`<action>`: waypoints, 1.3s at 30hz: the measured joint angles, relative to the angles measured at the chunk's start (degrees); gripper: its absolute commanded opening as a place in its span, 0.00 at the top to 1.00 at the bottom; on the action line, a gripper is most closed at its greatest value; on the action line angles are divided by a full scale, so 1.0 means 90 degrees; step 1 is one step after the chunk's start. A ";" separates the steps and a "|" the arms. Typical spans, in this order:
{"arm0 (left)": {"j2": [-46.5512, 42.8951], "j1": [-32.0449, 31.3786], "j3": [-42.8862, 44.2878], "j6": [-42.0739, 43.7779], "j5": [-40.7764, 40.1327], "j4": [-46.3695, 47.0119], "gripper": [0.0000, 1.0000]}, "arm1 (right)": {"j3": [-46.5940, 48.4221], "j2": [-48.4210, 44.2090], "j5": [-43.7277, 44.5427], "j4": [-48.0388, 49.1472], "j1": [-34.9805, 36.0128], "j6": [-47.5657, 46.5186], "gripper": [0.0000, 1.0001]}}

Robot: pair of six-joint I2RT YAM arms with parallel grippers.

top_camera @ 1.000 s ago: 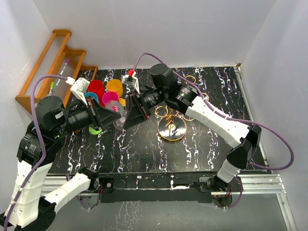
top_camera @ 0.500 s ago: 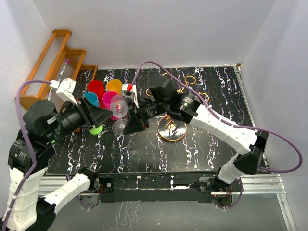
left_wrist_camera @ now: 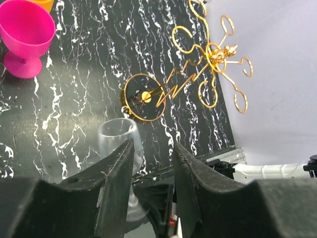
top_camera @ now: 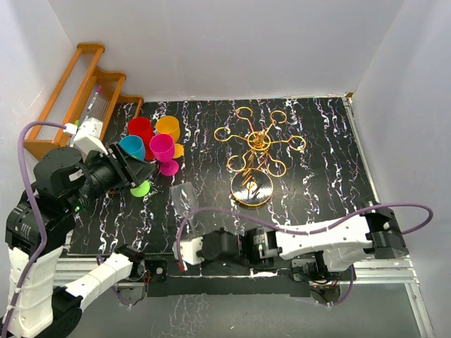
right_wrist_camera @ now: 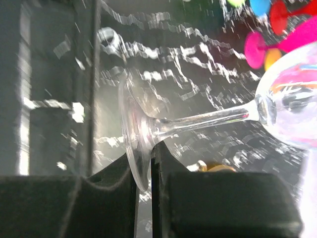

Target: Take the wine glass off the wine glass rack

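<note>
From the overhead camera I see the wine glass (top_camera: 184,198) off the wine glass rack (top_camera: 258,141). It sits by the near edge of the desk (top_camera: 317,190), at about 9 o'clock from the rack's round base and well apart from it. My right arm (top_camera: 317,236) lies along that near edge, and the right jaws reach the glass from 6 o'clock. The left jaws hang just beside the coloured cups (top_camera: 158,141), at 10 o'clock from the rack's base.

On the left wrist camera, the left jaws are partly open with nothing between them. The glass (left_wrist_camera: 119,136) shows beyond them, and the rack (left_wrist_camera: 218,50) is at 1 o'clock.

On the right wrist camera, the right jaws are clenched on the foot of the glass (right_wrist_camera: 198,121). Its stem runs toward 3 o'clock to the bowl.
</note>
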 measured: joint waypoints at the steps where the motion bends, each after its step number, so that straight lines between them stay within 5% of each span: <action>1: 0.0036 0.0000 0.0002 0.0000 0.0010 -0.0051 0.64 | -0.0408 -0.0002 0.0486 0.0209 0.0151 -0.0255 0.92; 7: 0.0204 0.0000 -0.0058 0.0029 0.0435 -0.0308 0.64 | -0.1843 -0.0005 0.2494 0.1746 0.0748 -0.1846 0.92; 14: 0.0415 0.0000 -0.0648 0.0087 0.1236 -0.0340 0.63 | -0.2769 -0.0005 0.3677 0.4090 0.0862 -0.3801 0.92; 34: 0.0733 0.0000 -0.1205 0.0410 0.2169 -0.0338 0.63 | -0.3553 0.0279 0.4342 0.7111 0.0865 -0.6487 0.92; 36: 0.0775 0.0000 -0.1253 0.0461 0.2203 -0.0345 0.68 | -0.3667 0.0313 0.4333 0.7201 0.0865 -0.6642 0.92; 39: 0.0860 0.0000 -0.1316 0.0551 0.2280 -0.0364 0.92 | -0.3840 0.0325 0.4335 0.7230 0.0865 -0.6781 0.92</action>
